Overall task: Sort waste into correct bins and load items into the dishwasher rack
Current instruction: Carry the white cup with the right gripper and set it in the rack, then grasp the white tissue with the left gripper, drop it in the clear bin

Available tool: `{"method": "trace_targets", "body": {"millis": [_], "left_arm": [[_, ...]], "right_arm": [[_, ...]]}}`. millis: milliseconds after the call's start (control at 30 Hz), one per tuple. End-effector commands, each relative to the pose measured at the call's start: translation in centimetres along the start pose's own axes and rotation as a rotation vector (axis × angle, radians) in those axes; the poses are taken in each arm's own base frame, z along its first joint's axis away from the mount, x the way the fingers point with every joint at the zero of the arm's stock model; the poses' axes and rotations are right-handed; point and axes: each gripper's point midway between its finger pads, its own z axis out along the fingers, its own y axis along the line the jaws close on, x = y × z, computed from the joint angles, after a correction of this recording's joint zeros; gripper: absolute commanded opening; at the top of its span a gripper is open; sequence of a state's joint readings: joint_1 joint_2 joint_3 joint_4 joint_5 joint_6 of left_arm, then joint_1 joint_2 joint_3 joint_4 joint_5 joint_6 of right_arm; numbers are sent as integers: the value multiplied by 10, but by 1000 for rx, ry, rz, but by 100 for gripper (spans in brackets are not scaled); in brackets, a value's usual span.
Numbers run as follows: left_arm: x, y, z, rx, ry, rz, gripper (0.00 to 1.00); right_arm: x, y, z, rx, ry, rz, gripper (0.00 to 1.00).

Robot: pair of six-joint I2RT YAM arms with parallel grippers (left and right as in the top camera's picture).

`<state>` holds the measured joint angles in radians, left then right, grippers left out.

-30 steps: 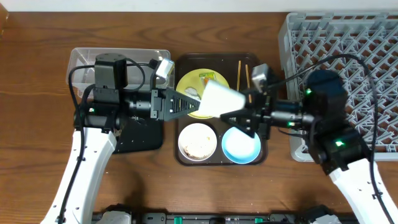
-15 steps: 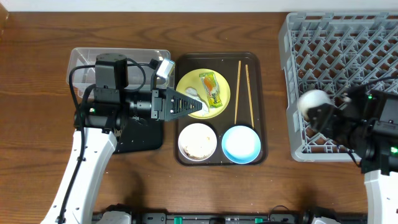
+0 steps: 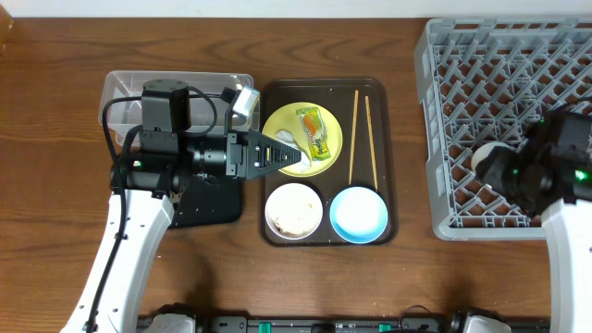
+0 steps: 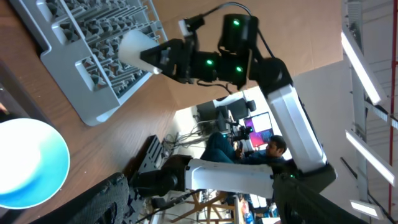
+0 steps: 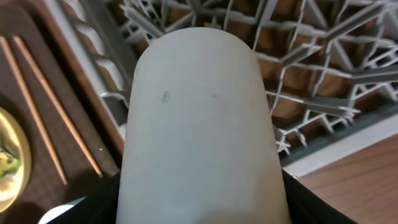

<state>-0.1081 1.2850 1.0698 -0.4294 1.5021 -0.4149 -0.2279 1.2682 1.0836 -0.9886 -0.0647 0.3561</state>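
Clear tub (image 3: 176, 85) and black tray (image 3: 211, 211) are seen back by the left wrist. Left gripper (image 3: 289, 156) is held with fingers apart, nothing between them. Yellow plate (image 3: 277, 122) is under its tips. White scrap (image 3: 285, 139) and snack wrapper (image 3: 314, 131) are found on the plate just past the tips, chopsticks (image 3: 361, 129) farther out. White bowl (image 3: 294, 210) and blue bowl (image 3: 359, 215) are seen off to the side. Right gripper (image 3: 492, 166) is clamped on a white cup (image 3: 482, 156), with the dishwasher rack (image 3: 481, 55) below it.
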Motion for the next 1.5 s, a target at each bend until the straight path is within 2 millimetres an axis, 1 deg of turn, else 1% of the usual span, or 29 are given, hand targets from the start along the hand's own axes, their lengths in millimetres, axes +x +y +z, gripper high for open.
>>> {"method": "trace_targets", "body": {"millis": [0,67,200,233,267,300,333,367,433,500,567,633,700,767,833,867,933,1000,1033,1100,1167,1267,1400,1467], "left_arm": [[-3,-4,-1,-5,-5,36,77],[-3,-4,-1,-5,-6,36,77],[-3,-4,-1,-5,-5,36,78],[-3,-4,-1,-5,-5,34,77],[-2,-4,-1,-5,-5,32,77],[-2,-4,-1,-5,-5,31,77],[-2,-4,-1,-6,-5,27,77],[-2,-4,-1,-6,-4,25,77],[-2,-4,-1,-6,-5,25,77],[-3,-1,-1,-21,-12,24,77],[-6,4,0,-53,-27,25,77],[-8,13,2,-106,-44,25,73],[-12,29,6,-202,-71,16,73],[-12,61,9,-396,-109,-16,72],[-8,94,4,-616,-139,-37,72],[-6,111,0,-745,-152,-34,72],[-3,137,-10,-972,-171,0,72],[-1,155,-13,-1120,-166,38,72],[0,161,-10,-1150,-152,50,72],[1,175,2,-1165,-108,78,72],[-2,189,8,-1176,-92,68,72],[-16,216,4,-1252,-104,57,71],[-30,248,8,-1325,-71,72,68],[-36,266,3,-1397,-69,68,67]], "right_arm": [[5,13,8,-55,62,-2,51],[12,18,15,-58,105,-20,50],[20,21,29,-35,157,-34,50],[21,18,32,-7,163,-17,55],[21,16,34,9,166,-6,62],[22,15,36,17,173,5,75],[22,15,37,18,177,13,84],[22,15,36,19,176,19,87],[18,17,33,13,162,21,90],[10,24,25,-19,141,11,92],[2,38,10,-87,122,-20,96],[-6,63,-11,-216,96,-64,99],[-10,87,-32,-359,72,-116,99],[-9,110,-51,-506,50,-190,99],[-7,123,-64,-592,44,-218,99],[-5,125,-67,-612,45,-227,99],[1,133,-73,-663,47,-290,99],[9,141,-76,-699,62,-333,99],[13,144,-77,-707,71,-346,99],[19,151,-78,-718,78,-382,99],[24,156,-79,-726,84,-409,99],[31,162,-80,-735,96,-433,99],[37,167,-81,-739,105,-456,99],[38,168,-81,-740,108,-460,98]]}}
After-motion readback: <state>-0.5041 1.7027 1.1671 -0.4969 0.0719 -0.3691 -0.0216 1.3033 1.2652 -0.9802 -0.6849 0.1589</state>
